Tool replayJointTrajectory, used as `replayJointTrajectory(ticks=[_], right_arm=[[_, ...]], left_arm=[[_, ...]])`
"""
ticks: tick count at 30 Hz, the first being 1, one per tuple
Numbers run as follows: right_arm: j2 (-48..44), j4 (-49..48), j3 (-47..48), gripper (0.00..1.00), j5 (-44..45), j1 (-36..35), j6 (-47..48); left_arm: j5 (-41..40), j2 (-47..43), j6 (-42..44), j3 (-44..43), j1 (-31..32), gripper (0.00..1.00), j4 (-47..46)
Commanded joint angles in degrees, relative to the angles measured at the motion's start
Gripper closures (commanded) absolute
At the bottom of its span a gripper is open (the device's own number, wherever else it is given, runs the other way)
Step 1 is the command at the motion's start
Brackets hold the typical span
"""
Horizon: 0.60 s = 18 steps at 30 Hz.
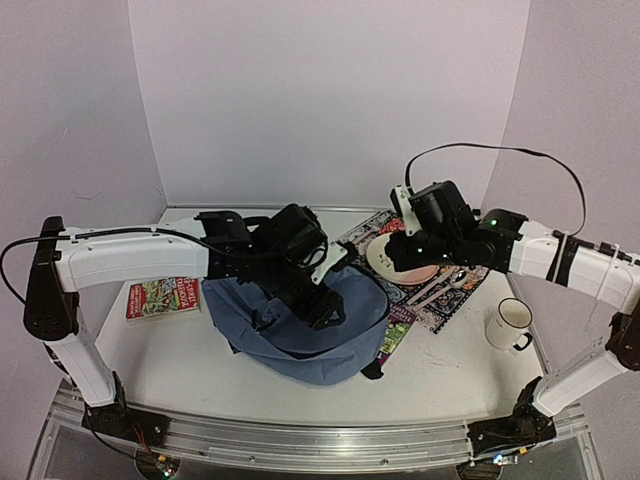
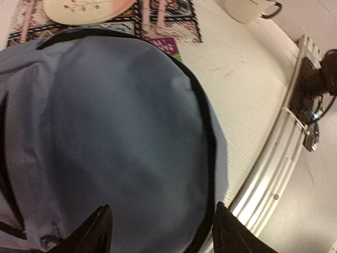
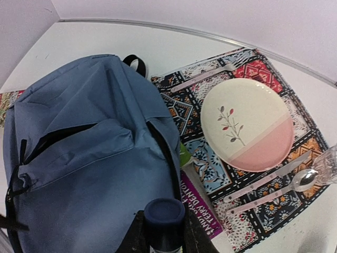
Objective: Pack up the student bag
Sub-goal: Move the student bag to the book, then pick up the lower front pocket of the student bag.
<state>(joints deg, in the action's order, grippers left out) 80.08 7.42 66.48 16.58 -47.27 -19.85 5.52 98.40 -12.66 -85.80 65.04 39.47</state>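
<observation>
Under the left gripper (image 2: 162,211), the bag (image 2: 116,121) is grey-blue with black zip lines. The bottle (image 3: 164,215) between the right gripper's (image 3: 164,234) fingers has a navy cap. Ahead of it, the plate (image 3: 247,124) is cream with a pink segment and a red-and-dark leaf sprig. It lies on a multicoloured patchwork mat (image 3: 210,163).

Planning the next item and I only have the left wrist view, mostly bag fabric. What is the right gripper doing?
Observer: The right gripper is shut on a dark-blue-capped item.
Operator: Anything left of the student bag?
Observer: A red-and-green book lies flat on the table there.
Operator: Which way does the bag's top face?
Observer: Its black top handle points toward the far wall.
</observation>
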Motion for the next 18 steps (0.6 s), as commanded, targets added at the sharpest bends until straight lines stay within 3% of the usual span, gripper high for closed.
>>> replayJointTrajectory(ticks=[1, 8, 18], right_arm=[[1.72, -3.58, 0.55, 0.94, -8.08, -0.08, -3.36], [4.80, -8.00, 0.05, 0.94, -12.26, -1.40, -6.47], [6.85, -14.83, -1.67, 0.95, -15.71, -2.07, -13.82]], left_arm=[[-13.22, -4.29, -1.06, -0.19, -4.46, 0.30, -0.08], [-21.28, -1.02, 1.08, 0.73, -10.60, 0.26, 2.38], [-19.48, 6.35, 4.72, -3.21, -11.25, 0.28, 2.42]])
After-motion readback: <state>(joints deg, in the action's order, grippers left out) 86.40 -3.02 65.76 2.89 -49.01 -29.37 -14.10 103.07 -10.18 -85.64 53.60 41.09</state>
